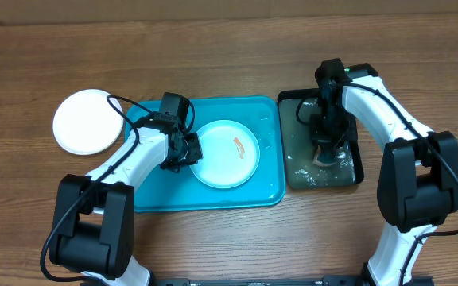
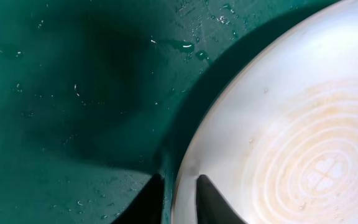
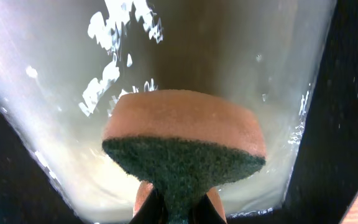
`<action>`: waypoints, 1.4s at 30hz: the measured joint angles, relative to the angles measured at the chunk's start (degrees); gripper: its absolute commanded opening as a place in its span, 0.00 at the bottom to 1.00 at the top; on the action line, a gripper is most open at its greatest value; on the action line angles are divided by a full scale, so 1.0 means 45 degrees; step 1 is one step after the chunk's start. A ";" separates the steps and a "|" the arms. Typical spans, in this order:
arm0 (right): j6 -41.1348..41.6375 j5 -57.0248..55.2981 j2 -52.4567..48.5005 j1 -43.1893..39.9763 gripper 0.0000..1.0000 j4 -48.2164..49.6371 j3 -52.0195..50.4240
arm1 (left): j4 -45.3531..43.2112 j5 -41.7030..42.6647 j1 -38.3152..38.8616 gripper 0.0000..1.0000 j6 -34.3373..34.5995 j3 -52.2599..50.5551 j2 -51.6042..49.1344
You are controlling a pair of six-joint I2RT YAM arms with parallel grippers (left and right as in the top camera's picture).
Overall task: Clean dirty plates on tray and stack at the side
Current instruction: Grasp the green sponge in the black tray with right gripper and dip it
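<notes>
The left fingers (image 1: 189, 151) are closing on the rim of the dirty plate (image 1: 225, 153), which lies in the tray (image 1: 157, 191). The right fingers (image 1: 324, 149) grip the sponge (image 3: 185, 134) in the black basin (image 1: 296, 171). The sponge should probably drip off first, while the rim is being gripped.

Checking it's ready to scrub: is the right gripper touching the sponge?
Touching. The right wrist view shows the right gripper pinching the sponge, its green side squeezed narrow in the grip.

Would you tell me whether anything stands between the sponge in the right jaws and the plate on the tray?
Only two low edges between sponge and plate: the black basin's wall and the tray's rim. Nothing else visible.
</notes>
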State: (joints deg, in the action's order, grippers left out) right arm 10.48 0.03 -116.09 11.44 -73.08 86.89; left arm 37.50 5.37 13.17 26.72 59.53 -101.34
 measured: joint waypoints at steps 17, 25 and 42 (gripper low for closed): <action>0.0000 -0.0005 0.0000 0.0000 0.04 -0.0233 0.0000 | -0.0112 -0.0005 -0.0005 0.04 -0.0058 0.0000 0.0000; -0.0185 -0.0005 0.0000 0.0000 0.04 -0.0131 0.0000 | 0.0039 0.0000 0.0000 0.04 -0.0068 0.0005 0.0000; -0.0063 -0.0685 0.0000 0.0058 0.04 -0.0442 0.0418 | 0.0078 0.0000 0.0000 0.04 0.0068 0.0010 0.0000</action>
State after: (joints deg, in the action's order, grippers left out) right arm 10.20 -3.05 -116.09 11.70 -75.07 88.77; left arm 37.85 5.37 13.17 27.03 59.57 -101.34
